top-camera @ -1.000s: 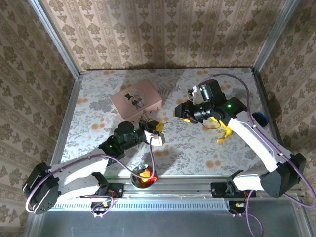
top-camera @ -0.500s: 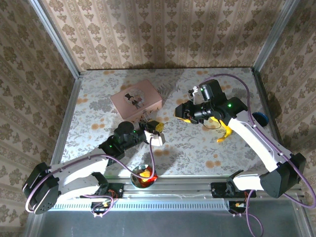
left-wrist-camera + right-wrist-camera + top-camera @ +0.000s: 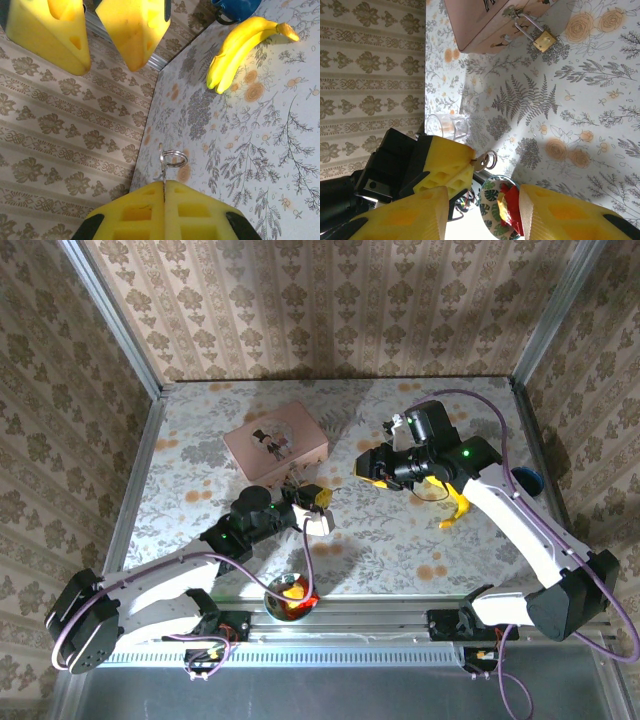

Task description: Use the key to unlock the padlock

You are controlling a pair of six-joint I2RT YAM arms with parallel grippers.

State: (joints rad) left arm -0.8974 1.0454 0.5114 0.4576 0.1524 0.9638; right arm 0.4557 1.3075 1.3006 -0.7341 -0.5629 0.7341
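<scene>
The left gripper (image 3: 164,192) is clamped on the key (image 3: 481,162), bottom centre of the left wrist view, with the key's ring poking out past the pads. The key looks thin, stiff and slick, so it may twist; its flat head is the best place to pinch.

The padlock (image 3: 544,41) hangs from the latch of the pink box (image 3: 485,20), upper right of the right wrist view. It seems light and free to swing, so its body needs steadying.

The right gripper (image 3: 366,468) stands open and empty, right of centre in the top view. Bare table (image 3: 400,530) lies below it; the box wall crowds the padlock.
</scene>
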